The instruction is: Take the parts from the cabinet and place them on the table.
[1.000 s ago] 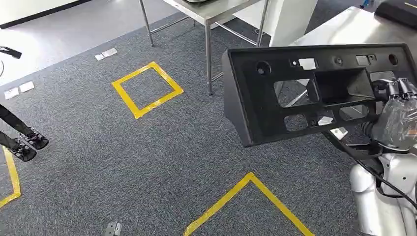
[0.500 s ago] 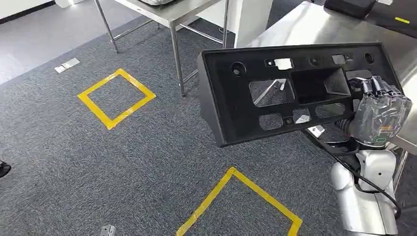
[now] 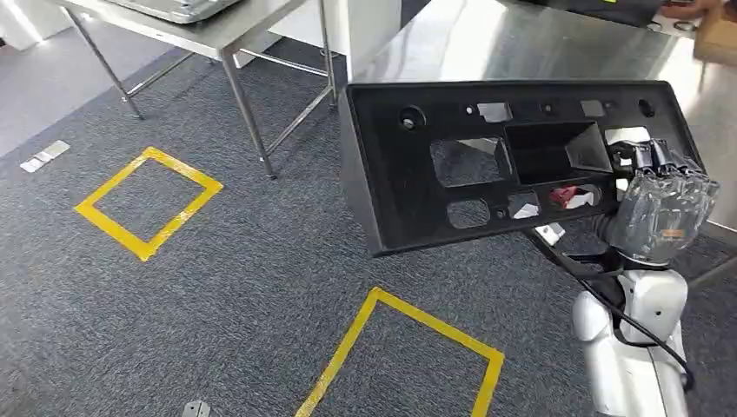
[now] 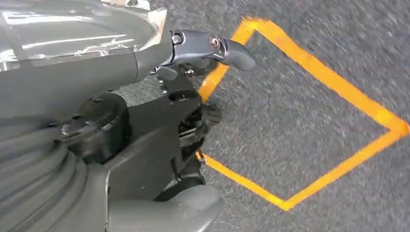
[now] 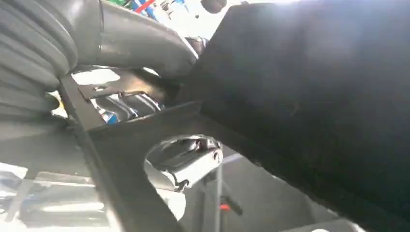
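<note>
Since a second ago the whole head view has swung: the yellow floor squares (image 3: 148,202) slide left and the steel table (image 3: 521,43) comes forward at far right, so the robot is turning toward it, not the things moving. The black panel (image 3: 487,165) stays in the same grip, tilted, its right end near the table's edge and its left end out over the carpet.

The right hand (image 3: 662,204) holds the panel at its right end, fingers hooked through an opening; the right wrist view shows the thumb (image 5: 140,41) pressed against a rib beside a cut-out.

The panel looks like moulded plastic: stiff, fairly light, but long, so a hold at one end leaves the far end to sag or swing. The ribs round the central pocket seem the firmest place to take hold. Its smooth faces may slip.

The left wrist view shows the left hand (image 4: 193,101) hanging over the carpet, holding nothing, one finger (image 4: 232,48) stretched out and the thumb apart.
</note>
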